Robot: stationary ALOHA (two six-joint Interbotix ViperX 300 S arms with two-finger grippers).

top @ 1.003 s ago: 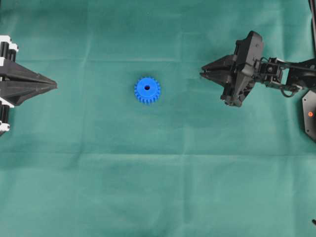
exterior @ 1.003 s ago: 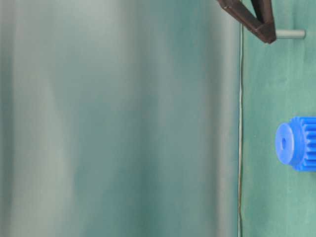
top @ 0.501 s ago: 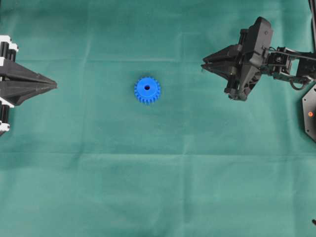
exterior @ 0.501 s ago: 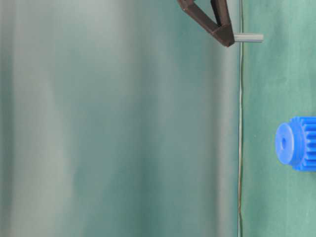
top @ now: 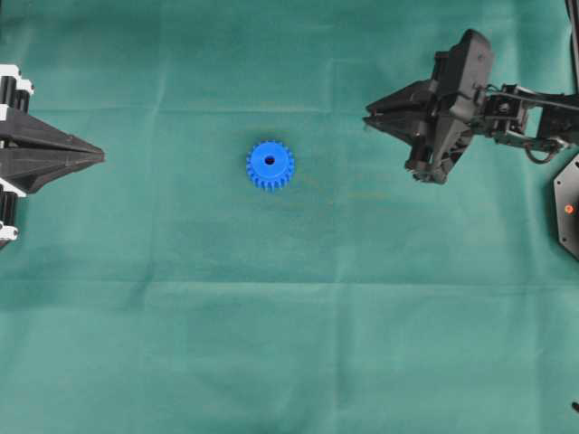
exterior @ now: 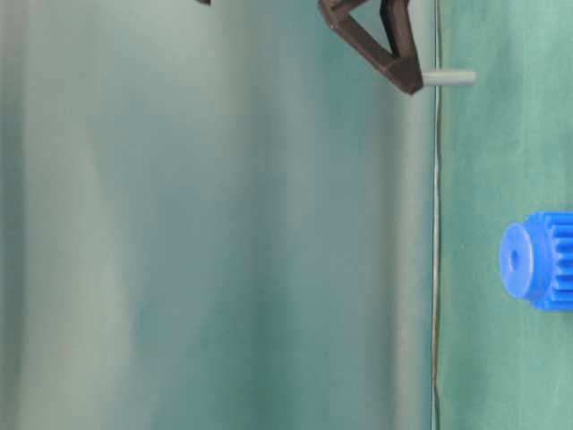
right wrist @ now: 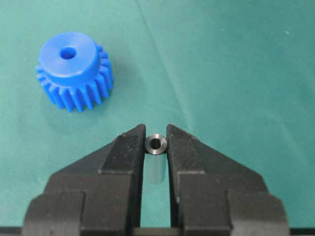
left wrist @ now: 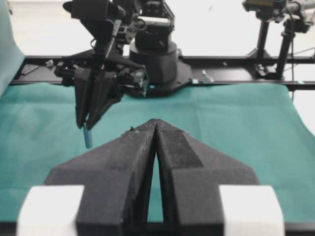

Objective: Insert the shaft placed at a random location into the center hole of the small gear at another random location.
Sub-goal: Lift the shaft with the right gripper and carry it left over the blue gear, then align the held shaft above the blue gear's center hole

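The small gear [top: 270, 165] is bright blue and lies flat on the green cloth, its center hole [top: 270, 161] facing up. In the right wrist view the small gear [right wrist: 74, 69] sits ahead and to the left of my right gripper [right wrist: 156, 133], which is shut on the shaft [right wrist: 156, 144], a short silver pin seen end-on. The table-level view shows the shaft [exterior: 449, 78] sticking out of the fingertips, lifted off the cloth. My right gripper [top: 367, 122] hangs well to the right of the gear. My left gripper [top: 101, 157] rests shut at the left edge, holding nothing.
Green cloth [top: 289, 344] covers the whole table. A black block with an orange dot [top: 568, 208] sits at the right edge. In the left wrist view the right arm's base [left wrist: 155, 64] and camera stands [left wrist: 285, 44] stand along the far rail.
My right gripper has lifted the shaft clear of the cloth and shifted slightly toward the far side. The gear and the left gripper have not moved.
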